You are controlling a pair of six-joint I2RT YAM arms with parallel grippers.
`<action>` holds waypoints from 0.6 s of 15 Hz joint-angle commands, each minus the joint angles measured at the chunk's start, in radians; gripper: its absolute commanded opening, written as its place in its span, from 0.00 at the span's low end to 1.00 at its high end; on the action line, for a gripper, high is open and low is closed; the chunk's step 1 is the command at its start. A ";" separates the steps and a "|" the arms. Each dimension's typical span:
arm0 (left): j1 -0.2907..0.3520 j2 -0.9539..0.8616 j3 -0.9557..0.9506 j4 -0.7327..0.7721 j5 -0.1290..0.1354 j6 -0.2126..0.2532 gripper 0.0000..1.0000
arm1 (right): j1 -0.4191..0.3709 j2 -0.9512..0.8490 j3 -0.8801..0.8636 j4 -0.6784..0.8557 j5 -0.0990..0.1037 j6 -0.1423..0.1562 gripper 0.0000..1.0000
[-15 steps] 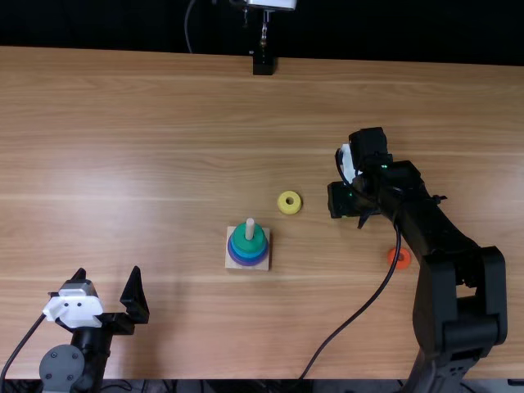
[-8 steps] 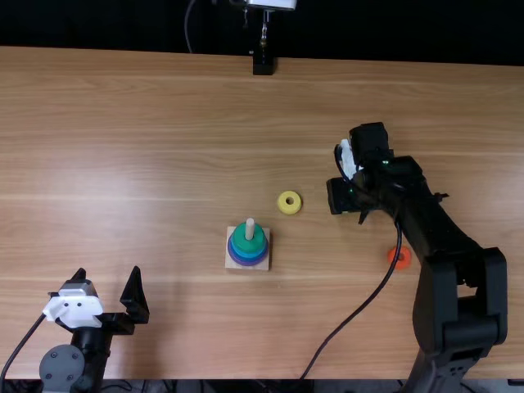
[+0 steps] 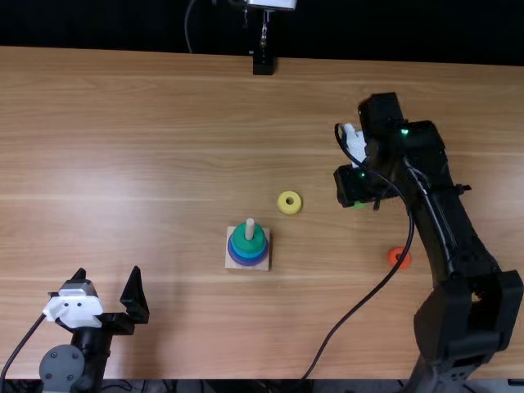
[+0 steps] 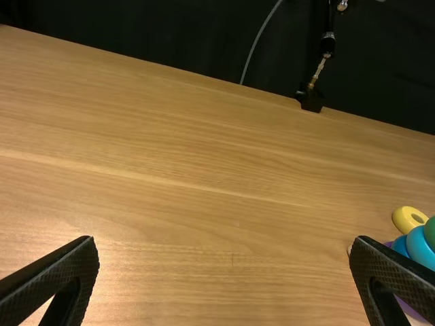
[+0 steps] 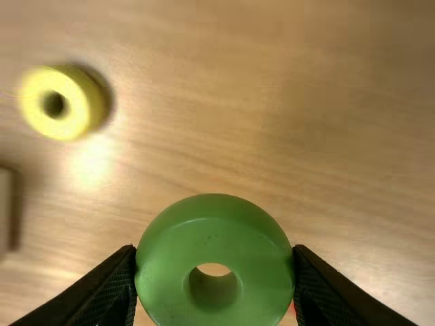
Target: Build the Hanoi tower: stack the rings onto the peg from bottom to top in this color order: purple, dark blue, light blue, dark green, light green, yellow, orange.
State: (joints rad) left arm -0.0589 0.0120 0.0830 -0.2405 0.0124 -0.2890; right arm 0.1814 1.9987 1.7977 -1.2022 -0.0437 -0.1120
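So, we've got the light green ring (image 5: 163,272) pinched in our right gripper (image 3: 348,188), out on the right side.
Its fingers are parted just as wide as the ring, one on each side. The yellow ring (image 3: 282,203) is flat on the table left of that, and our orange ring (image 3: 405,259) lies nearer, beside the right arm. Left of both, our peg (image 3: 250,232) has purple, dark blue, light blue and dark green on it. Near left, our left gripper (image 3: 109,285) is wide open and empty.
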 commanded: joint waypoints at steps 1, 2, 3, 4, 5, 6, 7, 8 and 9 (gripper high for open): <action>0.002 -0.012 -0.055 -0.019 0.012 0.004 1.00 | 0.047 -0.044 0.061 -0.017 -0.008 -0.017 0.00; 0.002 -0.012 -0.055 -0.019 0.013 0.004 1.00 | 0.069 -0.044 0.091 -0.030 -0.008 -0.017 0.00; 0.002 -0.012 -0.055 -0.019 0.012 0.004 1.00 | 0.092 -0.044 0.115 -0.052 -0.008 -0.015 0.00; 0.002 -0.012 -0.055 -0.019 0.012 0.004 1.00 | 0.119 -0.044 0.134 -0.084 -0.008 -0.015 0.00; 0.002 -0.012 -0.055 -0.019 0.013 0.004 1.00 | 0.144 -0.044 0.167 -0.115 -0.008 -0.015 0.00; 0.002 -0.012 -0.055 -0.019 0.012 0.004 1.00 | 0.165 -0.046 0.196 -0.141 -0.010 -0.015 0.00; 0.002 -0.012 -0.055 -0.019 0.012 0.004 1.00 | 0.191 -0.044 0.223 -0.168 -0.023 -0.015 0.00; 0.002 -0.012 -0.055 -0.019 0.012 0.004 1.00 | 0.214 -0.044 0.256 -0.194 -0.048 -0.015 0.00; 0.002 -0.012 -0.055 -0.019 0.012 0.004 1.00 | 0.236 -0.044 0.295 -0.231 -0.065 -0.013 0.00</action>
State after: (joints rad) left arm -0.0589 0.0116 0.0830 -0.2405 0.0120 -0.2890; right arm 0.4026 1.9884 2.0533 -1.4357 -0.0746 -0.1207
